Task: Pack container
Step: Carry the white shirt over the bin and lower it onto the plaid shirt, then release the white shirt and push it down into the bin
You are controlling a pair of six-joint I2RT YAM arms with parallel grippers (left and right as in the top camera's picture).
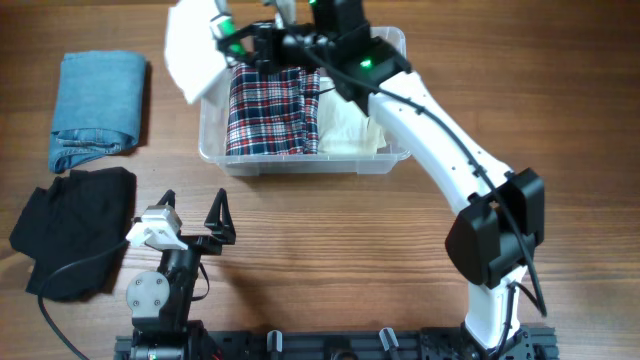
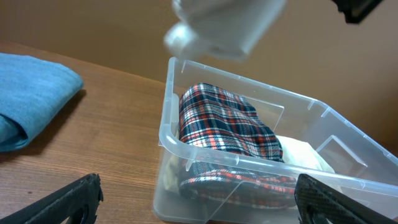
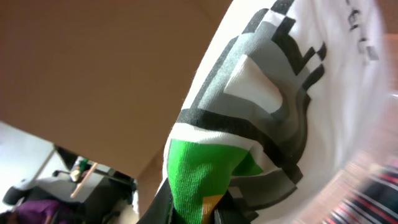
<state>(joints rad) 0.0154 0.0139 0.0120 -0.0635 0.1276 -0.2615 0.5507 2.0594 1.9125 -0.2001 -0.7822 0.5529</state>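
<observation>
Over container [image 1: 300, 163] rim: white garment [image 1: 190, 55]

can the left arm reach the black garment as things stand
Probably yes: the left gripper is open and empty, and the black garment lies exposed right beside that arm; the right gripper holds a white garment away over the container.

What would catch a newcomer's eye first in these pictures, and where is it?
The white printed garment hangs from the shut right tool above the far left corner of the clear container. Inside its left half lies a red, white and navy plaid garment. At the left of the table lie a folded blue denim garment and a black garment; the open left tool sits near them.
</observation>
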